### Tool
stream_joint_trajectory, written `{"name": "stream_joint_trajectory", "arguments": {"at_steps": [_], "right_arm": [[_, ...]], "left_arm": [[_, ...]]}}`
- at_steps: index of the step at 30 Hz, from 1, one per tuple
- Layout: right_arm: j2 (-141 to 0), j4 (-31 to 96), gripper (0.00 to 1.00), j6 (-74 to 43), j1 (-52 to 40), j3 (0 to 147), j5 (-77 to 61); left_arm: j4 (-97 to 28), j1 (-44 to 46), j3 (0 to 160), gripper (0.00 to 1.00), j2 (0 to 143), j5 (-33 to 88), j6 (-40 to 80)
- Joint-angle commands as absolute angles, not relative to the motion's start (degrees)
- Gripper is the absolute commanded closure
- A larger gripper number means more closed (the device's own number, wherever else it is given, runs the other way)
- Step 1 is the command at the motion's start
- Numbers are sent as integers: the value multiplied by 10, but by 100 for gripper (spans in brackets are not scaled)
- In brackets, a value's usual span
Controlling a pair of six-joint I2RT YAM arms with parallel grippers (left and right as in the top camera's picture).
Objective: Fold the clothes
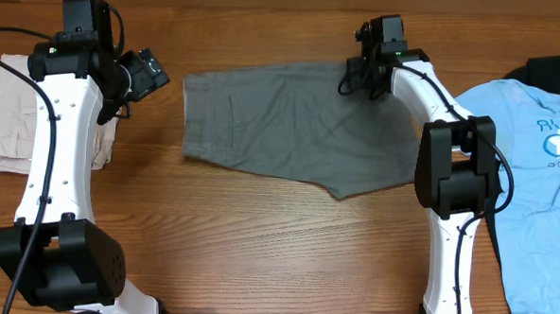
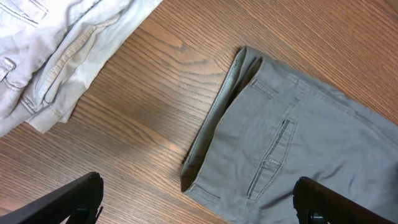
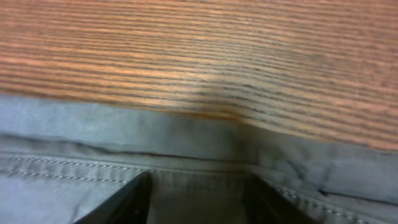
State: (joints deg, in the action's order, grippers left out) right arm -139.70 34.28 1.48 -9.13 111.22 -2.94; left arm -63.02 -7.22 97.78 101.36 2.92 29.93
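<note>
Looking at shorts [image 1: 291, 129] folded in half lengthwise mid-counter [image 1: 257, 241], waistband [image 2: 211, 124] to the left, legs to the right. Right pincer [image 3: 200, 183] parked low at the far hem [image 3: 186, 134], fingers apart with cloth between them, not clamped on anything now. Left pincer [image 1: 149, 74] hanging wide apart and empty just off the waistband, over bare wood. Reads like a first fold just laid down and let go, so partly done.

Plenty to go wrong from here though. Could easily nip only the top layer at that hem, what with two layers seemingly stacked there, then peel it back and end up with a lopsided mess. Could also bite too close to the edge and lose the cloth halfway through the lift. With the right pulling alone and nothing pinning the waistband, likely to just drag the whole thing across slick wood instead of folding it. Worth watching the neighbours too: beige pile [image 1: 7, 117] next to the left arm, tee [image 1: 536, 159] beside the right arm, both easy to snag or shove on a wide swing. Can't tell how deep the right fingers sit over the cloth, so no calling the grip.
</note>
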Motion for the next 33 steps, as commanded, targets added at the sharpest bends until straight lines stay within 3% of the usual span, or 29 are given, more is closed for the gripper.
{"name": "stream_joint_trajectory", "arguments": {"at_steps": [1,9,14,24,33], "right_arm": [[-1408,353,44,12,-82,1125,-9],[-1291,366,39,-37,-98,1148,-218],[-1284,369,47,-111,-123,1146,-355],[-1339,346,48,-121,-226,1114,-232],[-1422,306,31,-125,-281,1114,-225]], "left_arm": [[-630,-71,982,0,1013,26,307],[-630,-71,982,0,1013,26,307],[-630,-71,982,0,1013,26,307],[-630,-71,982,0,1013,25,307],[-630,-71,982,0,1013,26,307]]}}
